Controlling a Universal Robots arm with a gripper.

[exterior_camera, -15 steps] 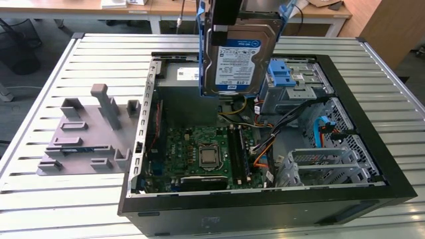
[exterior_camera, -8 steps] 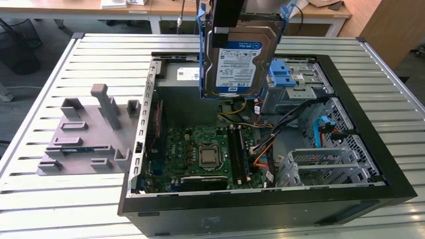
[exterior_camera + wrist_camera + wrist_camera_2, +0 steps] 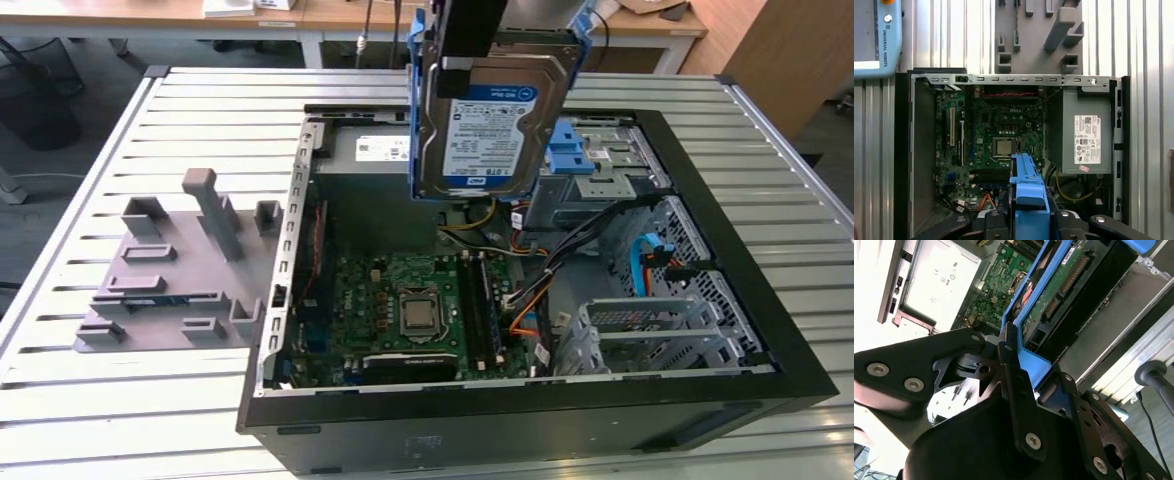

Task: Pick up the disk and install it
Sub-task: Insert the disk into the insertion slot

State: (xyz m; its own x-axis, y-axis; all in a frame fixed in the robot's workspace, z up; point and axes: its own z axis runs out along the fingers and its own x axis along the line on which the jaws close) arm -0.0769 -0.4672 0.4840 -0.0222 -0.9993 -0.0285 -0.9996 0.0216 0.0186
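Ribbed metal tabletop (image 3: 120,400) carries an open computer case (image 3: 534,425) lying on its side, with a grey fixture plate (image 3: 167,270) of upright blocks beside it on the exterior view's left.

Nearest inside the case lies the green motherboard (image 3: 414,300), its processor seated in the socket (image 3: 420,312). To the exterior view's right of it stands a perforated metal cage (image 3: 654,330), with orange, black and blue cables (image 3: 561,270) trailing between them.

Farther back, the disk (image 3: 487,130) hangs on edge above the case, label facing the camera and apart from everything below. The gripper (image 3: 465,65) is clamped on it from above. In the second wrist view its black fingers (image 3: 1016,385) pinch the blue bracket rail (image 3: 1029,360) at the end of the drive.

Behind the disk sits the grey power supply (image 3: 374,150). At the far right corner of the case is a metal drive bay (image 3: 621,150) with a blue latch (image 3: 571,145). Wooden desks (image 3: 160,15) close the background.

Picking up looks done, and the work stands in the carry toward installing. I judge that seating the drive calls for keeping it on edge, squaring its rails with the bay's guides, and sliding it in straight without snagging the cables.
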